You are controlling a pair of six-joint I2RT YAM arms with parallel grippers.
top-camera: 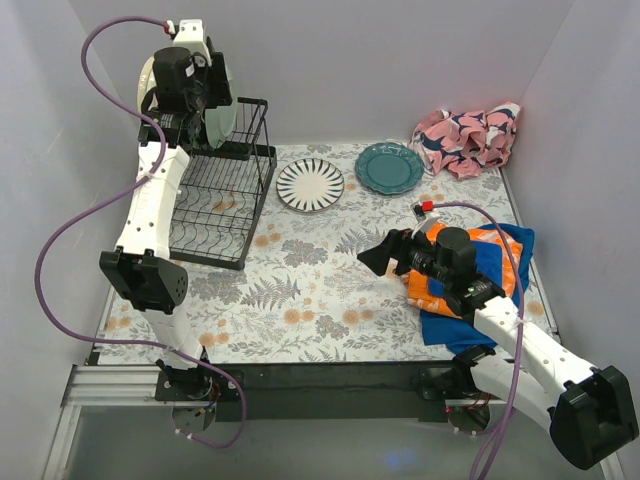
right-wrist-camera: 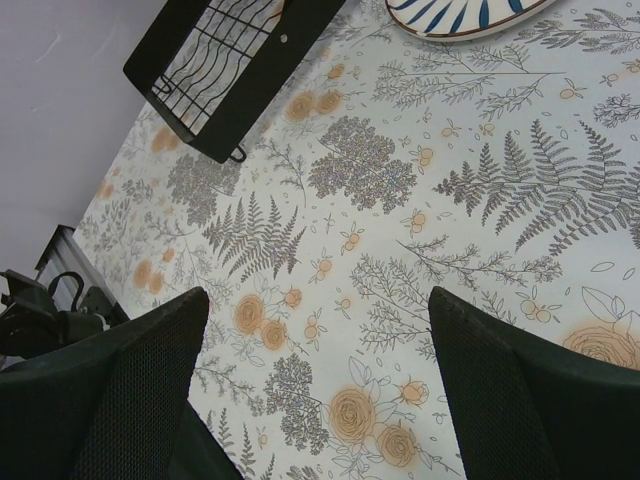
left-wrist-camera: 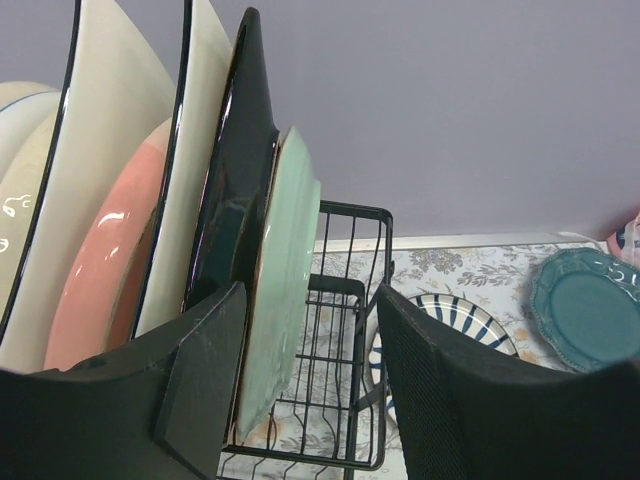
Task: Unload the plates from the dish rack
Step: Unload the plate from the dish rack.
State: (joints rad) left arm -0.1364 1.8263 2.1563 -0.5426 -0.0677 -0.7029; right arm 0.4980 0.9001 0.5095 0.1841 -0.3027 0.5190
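The black wire dish rack [top-camera: 225, 190] stands at the back left. In the left wrist view it [left-wrist-camera: 350, 330] holds several upright plates: cream ones [left-wrist-camera: 110, 130], a pink-faced one [left-wrist-camera: 100, 270], a dark one [left-wrist-camera: 235, 200] and a pale green one [left-wrist-camera: 285, 270]. My left gripper [top-camera: 205, 95] is open at the rack's top. The pale green plate's edge lies between its fingers [left-wrist-camera: 200, 370], close to the left one. A black-striped plate [top-camera: 310, 184] and a teal plate [top-camera: 389, 167] lie flat on the table. My right gripper [top-camera: 385, 255] is open and empty above the table [right-wrist-camera: 320, 390].
A pink patterned cloth [top-camera: 468, 138] is bunched at the back right. An orange and blue cloth [top-camera: 490, 270] lies under the right arm. The floral tablecloth [top-camera: 320, 290] covers the table. The rack's near corner [right-wrist-camera: 230, 70] shows in the right wrist view.
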